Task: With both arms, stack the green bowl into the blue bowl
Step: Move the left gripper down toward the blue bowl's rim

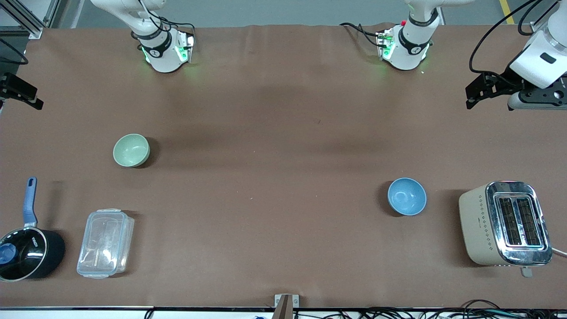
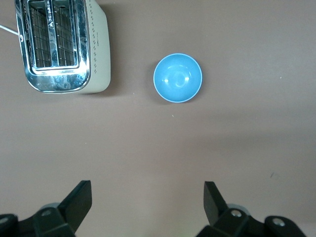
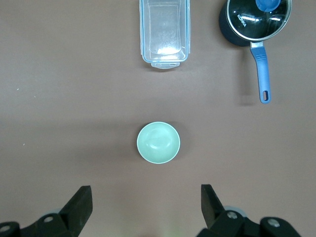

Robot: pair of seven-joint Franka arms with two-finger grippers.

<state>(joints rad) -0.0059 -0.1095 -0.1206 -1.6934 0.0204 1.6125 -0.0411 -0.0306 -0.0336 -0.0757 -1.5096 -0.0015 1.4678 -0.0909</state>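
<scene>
- Front view: green bowl [image 1: 131,150] upright on the brown table [image 1: 274,177], toward the right arm's end, well apart from the blue bowl [image 1: 406,196], which sits toward the left arm's end and nearer the front edge. Toaster [image 1: 505,223] just beside the blue bowl, close to the front corner. Saucepan [image 1: 26,250] and clear lidded container [image 1: 105,243] occupy the other front corner. Left gripper [image 1: 480,91] raised at the table's end edge; right gripper [image 1: 20,91] barely enters at the other end edge. Both arms wait.
- Left wrist view: left gripper [image 2: 148,200] with fingers spread wide, empty, above bare table; blue bowl [image 2: 177,77] and toaster [image 2: 61,45] ahead of it.
- Right wrist view: right gripper [image 3: 146,202] likewise spread and empty; green bowl [image 3: 158,142] nearly centred between the fingers' line; container [image 3: 164,32] and saucepan [image 3: 256,22] further on.
- Risks, as judged: smooth thin rim may slip from a shallow pinch; the long carry invites a tilt or drop; the toaster crowds the left arm's approach; both arms converging over the blue bowl could collide.
</scene>
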